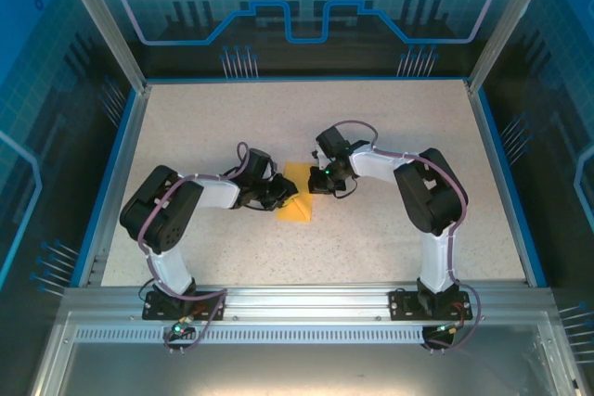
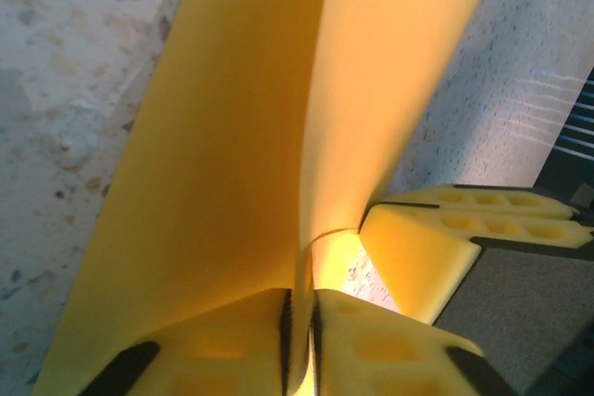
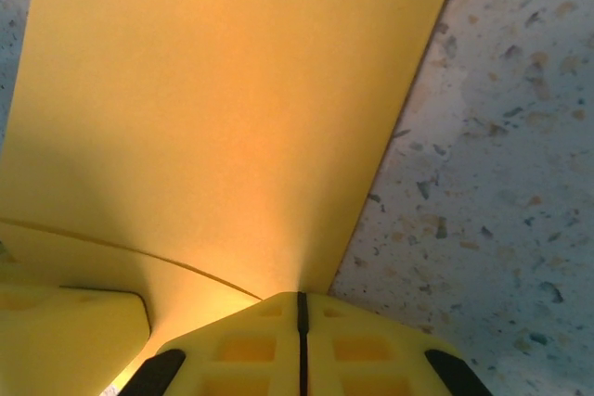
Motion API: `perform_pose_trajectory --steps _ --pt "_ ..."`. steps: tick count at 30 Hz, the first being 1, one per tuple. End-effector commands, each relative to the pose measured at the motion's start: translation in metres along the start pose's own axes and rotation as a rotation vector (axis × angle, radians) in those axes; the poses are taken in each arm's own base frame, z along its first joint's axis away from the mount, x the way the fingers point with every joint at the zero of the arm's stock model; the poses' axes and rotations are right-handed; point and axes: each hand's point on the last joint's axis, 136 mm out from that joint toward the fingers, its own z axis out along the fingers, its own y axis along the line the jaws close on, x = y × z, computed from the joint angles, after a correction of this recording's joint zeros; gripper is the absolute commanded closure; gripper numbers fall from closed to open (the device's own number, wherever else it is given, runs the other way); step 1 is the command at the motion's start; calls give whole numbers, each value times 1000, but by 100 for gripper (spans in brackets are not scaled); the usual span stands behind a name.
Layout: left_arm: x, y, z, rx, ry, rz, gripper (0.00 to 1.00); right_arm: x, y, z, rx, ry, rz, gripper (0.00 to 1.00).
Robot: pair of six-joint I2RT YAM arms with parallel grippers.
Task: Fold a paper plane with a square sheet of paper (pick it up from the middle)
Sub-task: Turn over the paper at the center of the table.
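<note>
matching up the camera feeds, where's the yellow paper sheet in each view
top external: paper sheet at the middle of the table
left wrist: paper sheet runs up the centre, bottom to top edge
right wrist: paper sheet covers the upper left
shared landmark: the speckled table beside it

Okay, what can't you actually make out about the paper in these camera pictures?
Top view: the thin orange-yellow paper sheet is tiny, partly covered by the left gripper and right gripper; creases unreadable.
Left wrist view: the sheet's far end is cut off by the top edge.
Right wrist view: its far corners are cut off likewise.
</note>
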Motion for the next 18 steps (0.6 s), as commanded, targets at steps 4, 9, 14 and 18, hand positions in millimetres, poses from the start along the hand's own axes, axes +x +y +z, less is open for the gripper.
perform_pose_trajectory --steps 4,9,14,18 --pt "-3 -15 -4 19 -19 76 95 2 3 -14 -32 -4 16 87" --pt "-6 -25 -23 -9 -63 157 99 -20 18 -62 -85 -153 -7 68" --pt "-9 -32 -65 -142 -134 285 99 -31 2 -107 -16 -307 0 47" --pt "-19 -31 -115 -341 -229 391 98 -32 -22 -129 76 -398 31 25"
